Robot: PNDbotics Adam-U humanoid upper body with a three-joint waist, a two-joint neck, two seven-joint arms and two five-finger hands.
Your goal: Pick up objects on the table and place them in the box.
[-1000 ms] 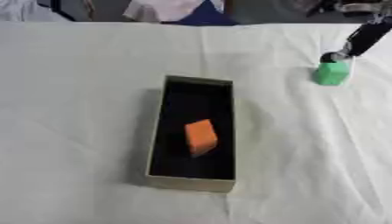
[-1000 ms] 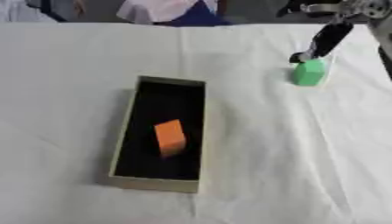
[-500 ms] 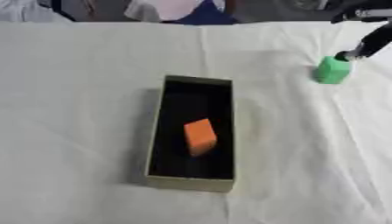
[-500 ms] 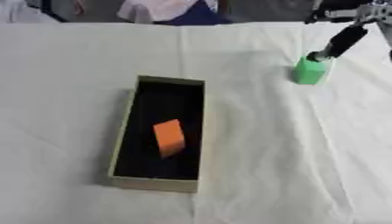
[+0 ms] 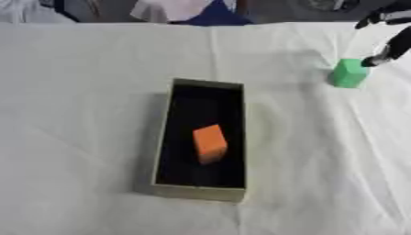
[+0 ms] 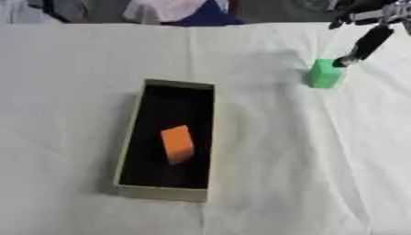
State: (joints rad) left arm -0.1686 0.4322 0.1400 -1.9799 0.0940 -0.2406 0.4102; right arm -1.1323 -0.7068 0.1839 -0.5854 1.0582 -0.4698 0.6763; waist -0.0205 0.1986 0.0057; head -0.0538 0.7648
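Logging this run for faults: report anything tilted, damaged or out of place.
Only the orange block stands out: it leans askew inside the long black-lined cardboard box. The green block sits upright on the white cloth, the right robot hand at its top corner.

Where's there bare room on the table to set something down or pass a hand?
Bare cloth lies left of the box, in front of it, and between it and the green block. Inside the box, the floor behind the orange block is free. Tightest is the far right, where the right hand reaches down beside the green block.
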